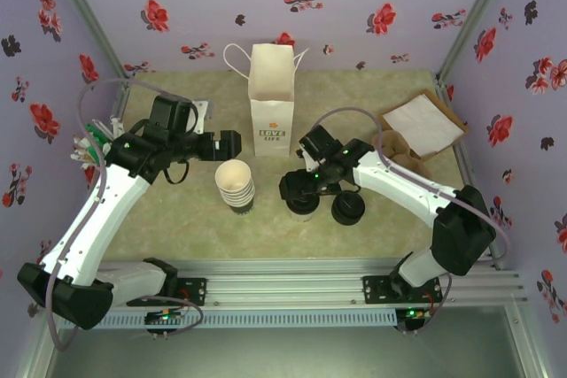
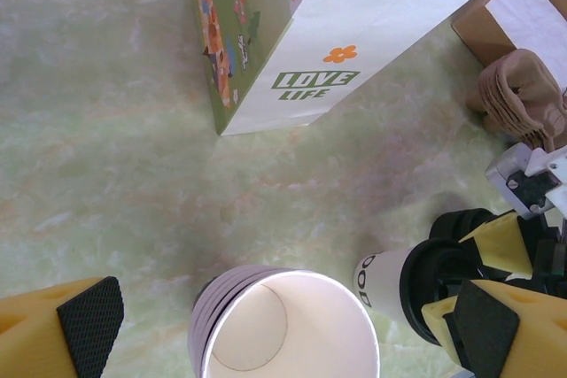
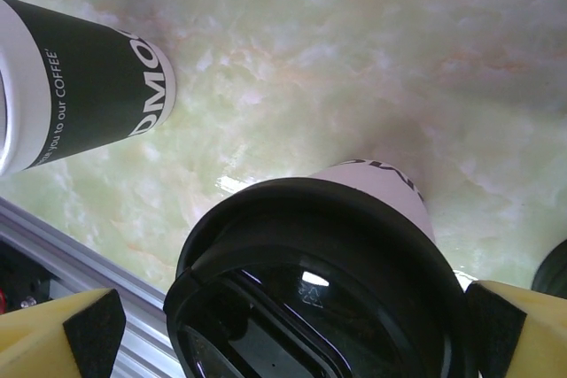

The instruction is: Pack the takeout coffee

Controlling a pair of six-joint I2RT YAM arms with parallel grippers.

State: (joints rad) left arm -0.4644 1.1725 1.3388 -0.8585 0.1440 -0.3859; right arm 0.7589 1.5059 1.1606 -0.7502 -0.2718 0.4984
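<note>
The takeout coffee (image 1: 302, 198), a pale cup under a black lid (image 3: 372, 245), stands upright in the middle of the table. My right gripper (image 1: 299, 187) hovers right over it, open, its yellow fingers (image 3: 84, 334) straddling the lid on both sides without closing on it. The cup also appears in the left wrist view, as a pale cup (image 2: 383, 279). The white paper bag (image 1: 270, 95) printed "LOVE LIFE" (image 2: 314, 84) stands upright behind it. My left gripper (image 1: 234, 151) is open above the stack of lidless cups (image 2: 283, 329), holding nothing.
The lidless cup stack (image 1: 236, 186) with its dark green base (image 3: 89, 95) stands left of the coffee. A stack of loose black lids (image 1: 347, 208) sits to its right. Brown cardboard with white paper (image 1: 423, 123) lies at the back right. A metal rail (image 1: 292, 294) runs along the near edge.
</note>
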